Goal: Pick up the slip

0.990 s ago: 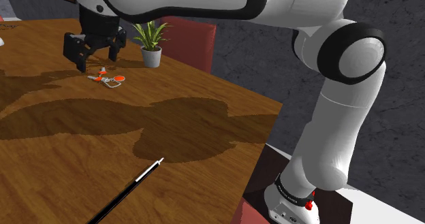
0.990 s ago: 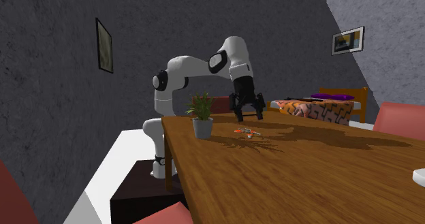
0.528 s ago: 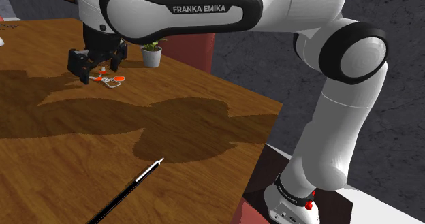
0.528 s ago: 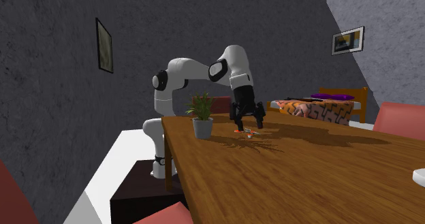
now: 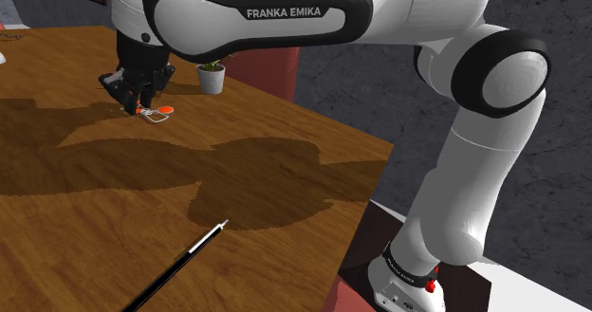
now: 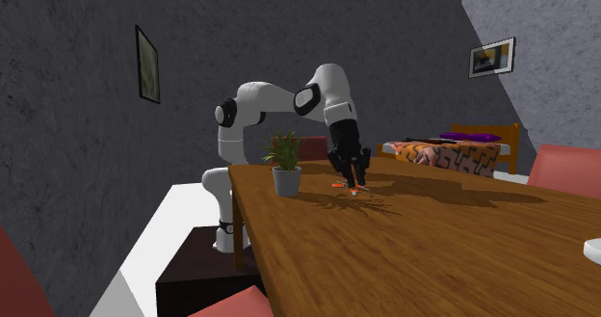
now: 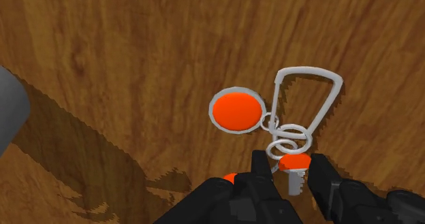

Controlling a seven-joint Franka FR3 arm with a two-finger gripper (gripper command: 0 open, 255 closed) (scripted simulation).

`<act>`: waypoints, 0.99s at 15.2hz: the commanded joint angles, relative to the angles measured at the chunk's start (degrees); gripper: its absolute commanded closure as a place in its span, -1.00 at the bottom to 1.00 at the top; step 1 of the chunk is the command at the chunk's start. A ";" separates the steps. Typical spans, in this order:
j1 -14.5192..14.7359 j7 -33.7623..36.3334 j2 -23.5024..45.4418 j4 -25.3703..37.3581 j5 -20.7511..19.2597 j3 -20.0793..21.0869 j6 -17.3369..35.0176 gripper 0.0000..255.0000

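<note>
Gripper point(image 7: 290, 163) is down on the wooden table point(image 5: 285, 158), jaws on either side of the slip's point(image 7: 237, 111) small orange-capped end, its wire loop point(image 7: 308, 69) stretching straight ahead beyond the fingertips.

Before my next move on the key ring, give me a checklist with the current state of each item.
1. Pincer down at the key ring on the table: ok.
2. Small orange tag lined up with the pincer: ok.
3. Firm hold on that tag: cannot tell.
4. Key ring raised off the table: not ok, it lies flat on the wood.
5. Plant pot apart from the pincer: ok.
6. Pen far from the pincer: ok.
</note>
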 commanded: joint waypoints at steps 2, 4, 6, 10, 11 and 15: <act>-0.28 -0.16 0.23 -0.78 0.00 -0.27 -0.54 1.00; 0.28 0.29 1.59 2.23 -0.64 -0.08 -2.34 1.00; 0.40 0.09 1.77 4.00 -0.61 -0.03 -3.94 1.00; 0.70 -0.27 2.34 7.82 -0.66 0.08 -7.22 1.00; 0.79 -0.35 2.53 8.84 -0.70 0.11 -8.06 1.00; 1.23 -0.64 3.49 13.23 -0.97 0.23 -11.54 1.00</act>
